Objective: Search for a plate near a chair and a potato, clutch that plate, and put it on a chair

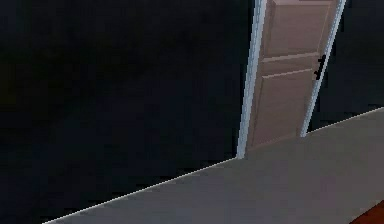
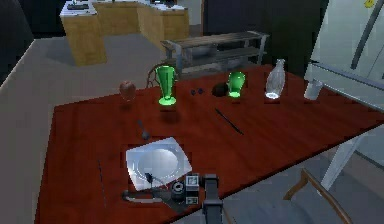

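Searching part looks done to me: the white plate (image 2: 157, 160) lies flat on the red-brown table (image 2: 70, 140), just beside the gripper (image 2: 135, 194), a bit past the fingers on their far side. The jaws are open and they haven't got anything; the plate sits beyond them. A brownish round thing (image 2: 128, 88), maybe the potato, is well beyond the jaws, near a green vase (image 2: 165, 85). A wooden chair (image 2: 312, 190) pokes in on the other side of the arm from the jaws. I'd call this the grab step. Next it needs a solid hold on the rim, a lift clear of the table, then a move over to that chair.
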Available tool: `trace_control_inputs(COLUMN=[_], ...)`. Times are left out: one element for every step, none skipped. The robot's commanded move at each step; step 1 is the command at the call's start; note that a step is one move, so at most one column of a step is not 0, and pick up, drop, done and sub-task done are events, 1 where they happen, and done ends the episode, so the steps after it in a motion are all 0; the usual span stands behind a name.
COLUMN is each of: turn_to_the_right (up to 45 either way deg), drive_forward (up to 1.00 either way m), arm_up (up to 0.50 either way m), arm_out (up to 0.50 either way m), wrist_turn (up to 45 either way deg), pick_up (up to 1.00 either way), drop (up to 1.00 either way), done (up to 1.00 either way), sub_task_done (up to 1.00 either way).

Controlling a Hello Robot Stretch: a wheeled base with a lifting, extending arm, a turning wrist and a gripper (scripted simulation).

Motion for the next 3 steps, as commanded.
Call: trace_control_inputs(turn_to_the_right=[0.0, 0.0, 0.0], drive_forward=[0.00, 0.00, 0.00], arm_up=[0.10, 0.20, 0.00], arm_out=[0.00, 0.00, 0.00], wrist_turn=[0.0, 0.0, -45.0], pick_up=[0.00, 0.00, 0.00], drop=[0.00, 0.00, 0.00], done=[0.00, 0.00, 0.00], sub_task_done=[0.00, 0.00, 0.00])
